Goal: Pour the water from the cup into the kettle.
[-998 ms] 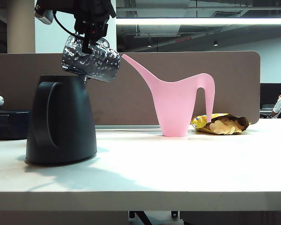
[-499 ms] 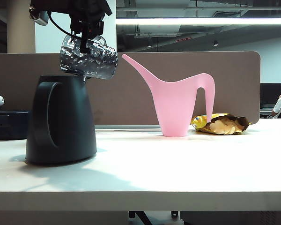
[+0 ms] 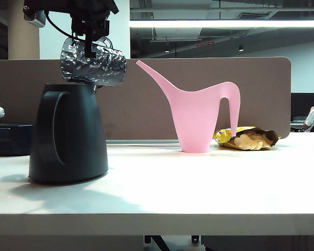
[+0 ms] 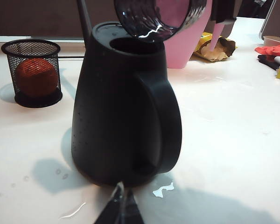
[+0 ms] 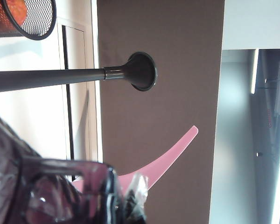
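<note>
**Cup tipped over the kettle's mouth**

The right gripper [image 3: 89, 39] hangs at the upper left of the exterior view, clamped tight on the thin handle of the cup [image 3: 93, 64]. The cup sits directly under the fingers, at their 6 o'clock, lying almost on its side with its open end toward 9 o'clock and its base toward 3 o'clock. In the right wrist view the cup [image 5: 46, 191] fills the near corner, blurred, right against the gripper [image 5: 133, 200].

The kettle [image 3: 68, 133] stands on the table [image 3: 199, 193] at 6 o'clock from the cup, its loop handle facing the exterior camera. The cup's lower edge is just above the kettle's top. The left wrist view shows the cup's rim [image 4: 158, 18] hovering over the kettle's open mouth [image 4: 126, 107].

The left gripper [image 4: 120, 212] is low by the table, near the kettle's base; only its tips show, close together, and it is shut on nothing. Small puddles [image 4: 163, 189] lie on the table beside the base.

At 3 o'clock from the kettle, well apart, stands a pink watering can [image 3: 199, 117], with a snack bag [image 3: 248, 138] just beyond. A mesh cup holding an orange ball [image 4: 35, 74] stands farther back.
</note>
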{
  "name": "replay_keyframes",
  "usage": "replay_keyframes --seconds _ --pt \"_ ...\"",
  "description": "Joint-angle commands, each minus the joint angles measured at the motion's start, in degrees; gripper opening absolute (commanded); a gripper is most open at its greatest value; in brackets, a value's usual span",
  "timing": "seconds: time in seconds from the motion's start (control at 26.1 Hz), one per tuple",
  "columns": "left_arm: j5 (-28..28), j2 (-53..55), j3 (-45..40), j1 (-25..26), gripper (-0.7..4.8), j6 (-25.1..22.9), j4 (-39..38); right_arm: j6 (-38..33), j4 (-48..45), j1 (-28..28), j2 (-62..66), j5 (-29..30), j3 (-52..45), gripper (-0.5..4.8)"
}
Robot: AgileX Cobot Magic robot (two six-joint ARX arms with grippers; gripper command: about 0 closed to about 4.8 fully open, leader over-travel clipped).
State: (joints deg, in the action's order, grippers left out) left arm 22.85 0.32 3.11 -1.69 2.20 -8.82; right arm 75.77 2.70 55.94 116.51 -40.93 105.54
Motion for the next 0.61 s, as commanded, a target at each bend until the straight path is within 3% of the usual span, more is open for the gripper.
replay_keyframes --seconds 0.04,0.61 --pt "-0.2 0.0 0.4 -0.3 -0.05 -0.2 0.3 1.4 -1.7 0.0 -0.1 -0.6 0.1 -0.09" --pt "-1.2 0.0 0.4 -0.9 -0.05 -0.2 -1.0 2.3 -1.9 0.0 -0.2 -1.0 0.1 -0.08"
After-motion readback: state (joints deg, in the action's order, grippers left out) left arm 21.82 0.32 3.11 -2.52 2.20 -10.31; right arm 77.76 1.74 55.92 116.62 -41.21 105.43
